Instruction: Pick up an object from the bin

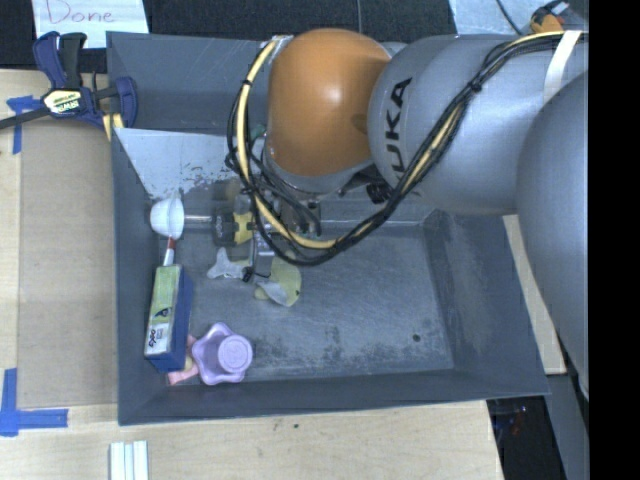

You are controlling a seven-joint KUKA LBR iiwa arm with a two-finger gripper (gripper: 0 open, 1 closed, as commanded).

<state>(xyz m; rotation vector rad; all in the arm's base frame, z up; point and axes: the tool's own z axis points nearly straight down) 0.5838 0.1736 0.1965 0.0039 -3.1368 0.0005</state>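
Left of the gripper (pixel 260 264) lie a white ball-headed stick with a red shaft (pixel 166 218) and, lower, a green-and-yellow packet (pixel 163 310) and a purple round-capped toy (pixel 226 355). A pale grey scrap (pixel 224 266) lies just left of the gripper. A crumpled olive-yellow piece (pixel 284 289) lies right under it. Whether the gripper is open or closed cannot be told.

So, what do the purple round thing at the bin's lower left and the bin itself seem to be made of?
The purple round thing looks like moulded plastic: even colour, smooth, softly shiny top. The bin looks like sheet metal with a dull grey finish: flat folded walls, dark scuffs and specks on its floor.
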